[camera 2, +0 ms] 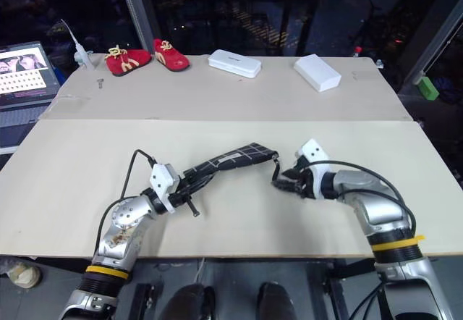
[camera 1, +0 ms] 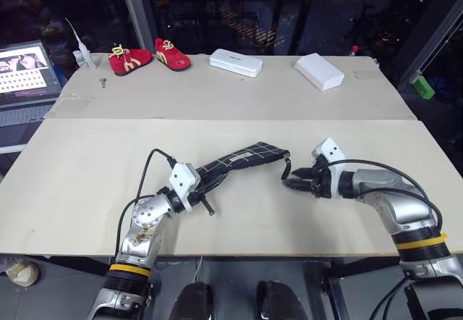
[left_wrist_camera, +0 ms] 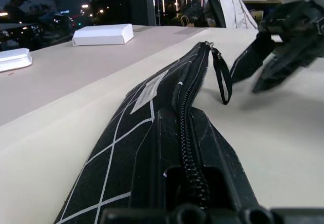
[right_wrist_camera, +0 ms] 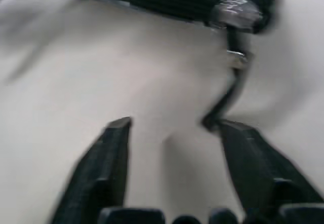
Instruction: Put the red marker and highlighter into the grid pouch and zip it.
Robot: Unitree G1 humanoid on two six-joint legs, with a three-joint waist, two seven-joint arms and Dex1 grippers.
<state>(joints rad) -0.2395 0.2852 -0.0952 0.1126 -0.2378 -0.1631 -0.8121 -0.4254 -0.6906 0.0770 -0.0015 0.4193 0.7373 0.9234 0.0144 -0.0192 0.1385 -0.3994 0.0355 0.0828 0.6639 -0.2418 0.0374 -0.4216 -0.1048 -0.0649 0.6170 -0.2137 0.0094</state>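
Left hand (camera 1: 210,205): clamped on the near end of the grid pouch (camera 1: 242,156), holding it just off the bench (camera 1: 87,161).
Grid pouch: zipper reads shut; strap (left_wrist_camera: 221,79) dangling.
Right hand (camera 1: 295,183): fingers apart, just right of the pouch.
Risk: a sudden release could drop the pouch.
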